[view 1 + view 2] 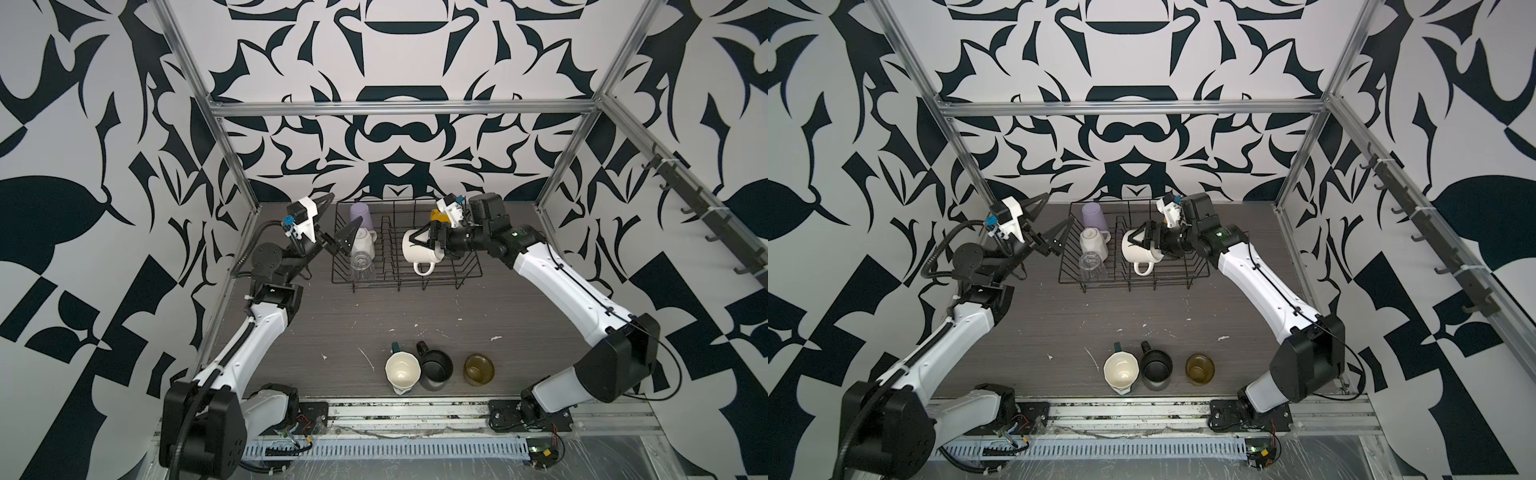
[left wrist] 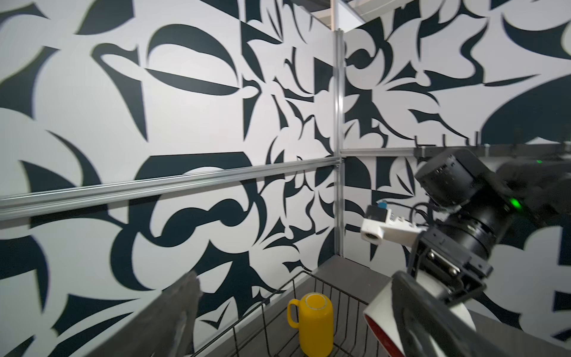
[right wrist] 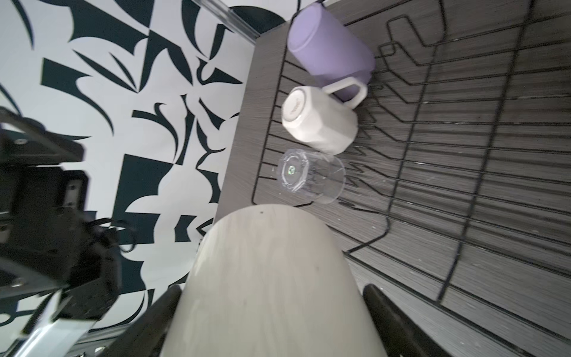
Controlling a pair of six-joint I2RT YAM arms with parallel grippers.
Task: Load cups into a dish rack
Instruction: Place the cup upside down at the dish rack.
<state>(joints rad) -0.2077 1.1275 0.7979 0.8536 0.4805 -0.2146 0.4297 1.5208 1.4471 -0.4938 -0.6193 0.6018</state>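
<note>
Counting from above, you've got eight cups and one rack [image 1: 415,284]. Four stand upside down in it: purple cup [image 1: 360,214], ridged white mug [image 1: 363,241] and glass [image 1: 362,267] in a row down its left end, and the yellow mug [image 1: 436,215] at the far right corner, half hidden by the right wrist. The fifth, the red-lined mug [image 1: 413,257], lies on its side over the middle prongs with its handle toward the front. The right gripper [image 1: 420,243] is clamped on it. Three cups stand upright on the grey wood-grain table [image 1: 340,324]: cream mug with a green handle [image 1: 402,372], black mug [image 1: 434,368] just beside it, brown cup [image 1: 478,369] a little apart. Your left gripper [image 1: 347,206] hangs by the rack's left end, jaws spread wide and holding nothing.

In both top views the count matches, except here the wrist covers the yellow one. Left gripper [image 1: 1059,208] gapes empty; right gripper [image 1: 1140,241] grips the red-lined mug [image 1: 1136,255].

On the left wrist view, the yellow mug [image 2: 315,324] is smooth and rounded, base up on thin black wire. The red-lined mug [image 2: 380,306] shows its red rim.

On the right wrist view, the red-lined mug [image 3: 268,278] fills the gap between two black fingers [image 3: 389,312]. Beyond it are the purple cup [image 3: 330,52], ridged white mug [image 3: 318,123] and glass [image 3: 309,179].
</note>
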